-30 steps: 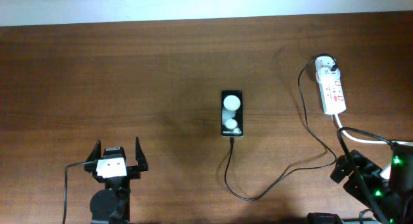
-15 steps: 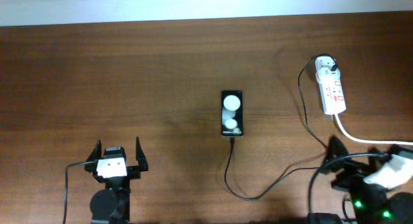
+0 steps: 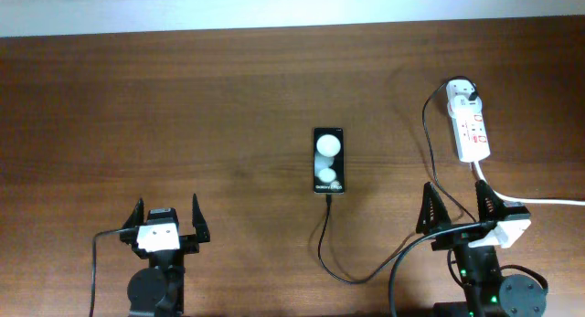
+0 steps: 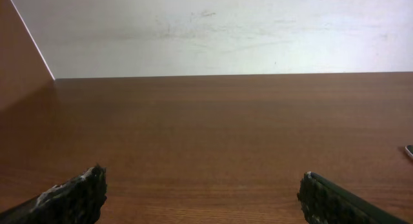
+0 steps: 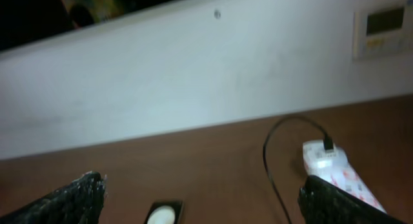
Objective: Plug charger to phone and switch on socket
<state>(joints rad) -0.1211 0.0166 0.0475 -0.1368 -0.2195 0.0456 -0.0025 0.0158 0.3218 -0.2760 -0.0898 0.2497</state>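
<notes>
Overhead, left gripper (image 3: pixel 166 204) at seven o'clock and right gripper (image 3: pixel 453 189) at five gape empty, seemingly because the charger (image 3: pixel 321 242) already meets the phone (image 3: pixel 330 160).

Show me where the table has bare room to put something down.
Bare: all the table left of the phone, beyond the left gripper; also between phone and socket. Crowded: the right edge, where charger, socket and right gripper meet.

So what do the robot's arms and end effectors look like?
Both arms are black. The left end effector and right end effector each have two tapering fingers and a white block behind. A thin black cable loops off the left arm.
</notes>
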